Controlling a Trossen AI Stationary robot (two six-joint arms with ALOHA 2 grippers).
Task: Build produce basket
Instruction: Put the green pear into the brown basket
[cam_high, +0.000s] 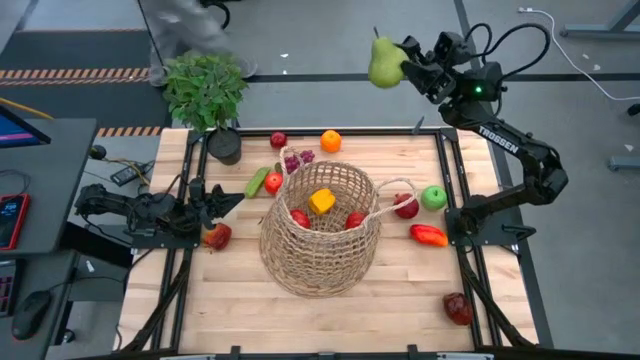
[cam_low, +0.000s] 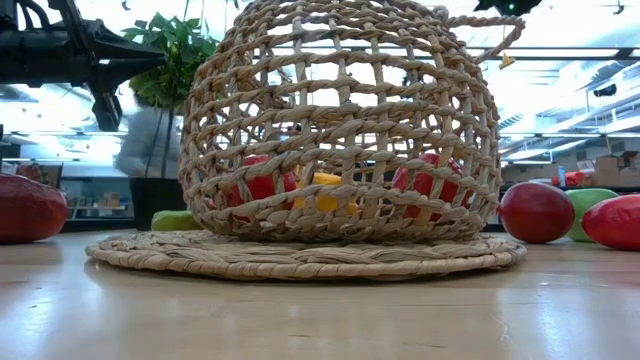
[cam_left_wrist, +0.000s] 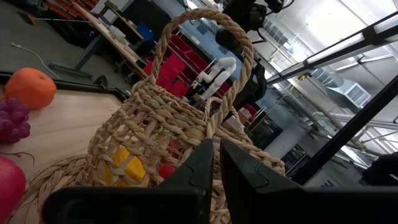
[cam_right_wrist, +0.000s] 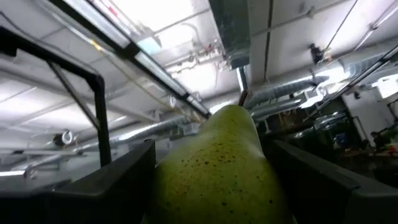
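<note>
Pear (cam_high: 384, 63) pinched in right claw (cam_high: 405, 62) beyond table's far edge, left claw (cam_high: 212, 199) pressed together

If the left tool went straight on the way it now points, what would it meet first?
Most likely the large round tan wicker basket. The shut left tool points at its woven wall, just below a thin loop handle, and nothing shows between them. How near it stands is hard to judge.

Both arms are dark, jointed and matte black; the right arm (cam_high: 510, 140) bears white "TROSSEN" lettering (a small green light glows near its wrist) and looping black cables, while the left arm (cam_high: 130, 210) shows angular black fingers (cam_left_wrist: 249, 180)
</note>
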